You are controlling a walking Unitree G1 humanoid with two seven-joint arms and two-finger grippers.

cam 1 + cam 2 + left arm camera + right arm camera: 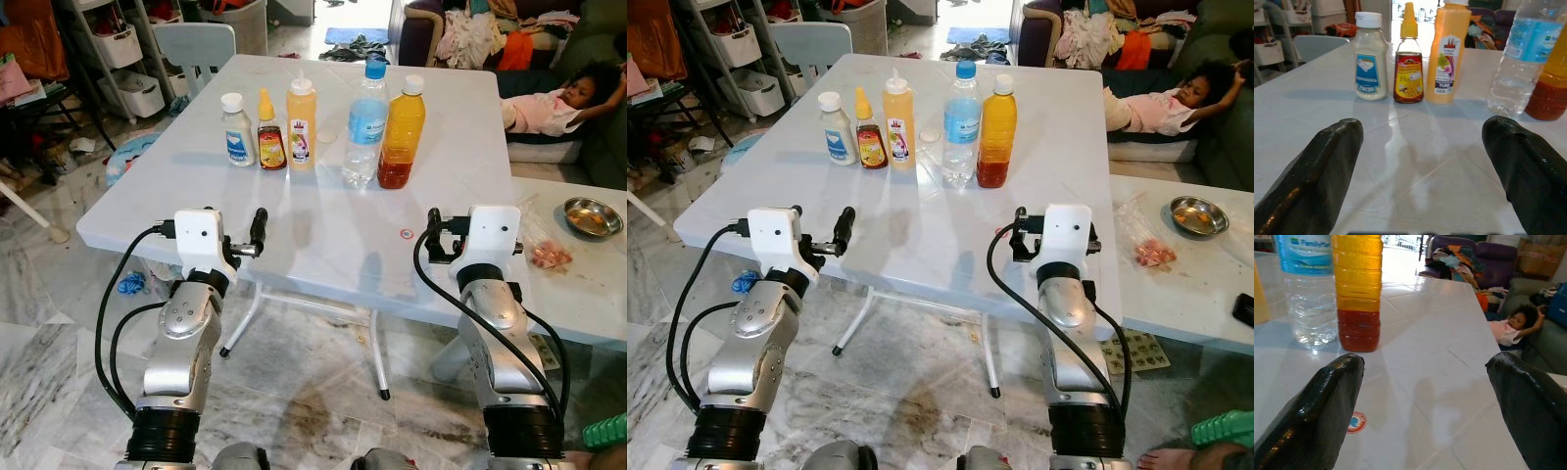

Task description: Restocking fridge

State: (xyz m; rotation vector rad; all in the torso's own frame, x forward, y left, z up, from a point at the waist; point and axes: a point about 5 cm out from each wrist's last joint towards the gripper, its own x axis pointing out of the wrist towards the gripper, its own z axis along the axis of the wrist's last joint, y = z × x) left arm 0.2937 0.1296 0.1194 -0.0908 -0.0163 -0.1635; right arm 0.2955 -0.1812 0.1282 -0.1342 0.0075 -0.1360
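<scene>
Five bottles stand in a row at the middle of the white table (323, 230): a white-capped mayonnaise bottle (236, 130), a small honey bottle (270, 133), a yellow squeeze bottle (301, 125), a clear water bottle (366, 125) and an orange bottle with a red layer at its bottom (402, 135). My left gripper (1422, 142) is open over the table's near edge, facing the three left bottles from a distance. At the near right edge, my right gripper (1425, 377) is also open. It faces the bare table to the right of the orange bottle (1357, 289) and the water bottle (1308, 289). Neither holds anything.
A round sticker (406, 234) lies on the table by my right gripper. A second table to the right carries a metal bowl (592, 215) and a plastic bag (549, 253). A person (549, 103) lies on the sofa behind. A chair (193, 47) and shelves (122, 44) stand at the far left.
</scene>
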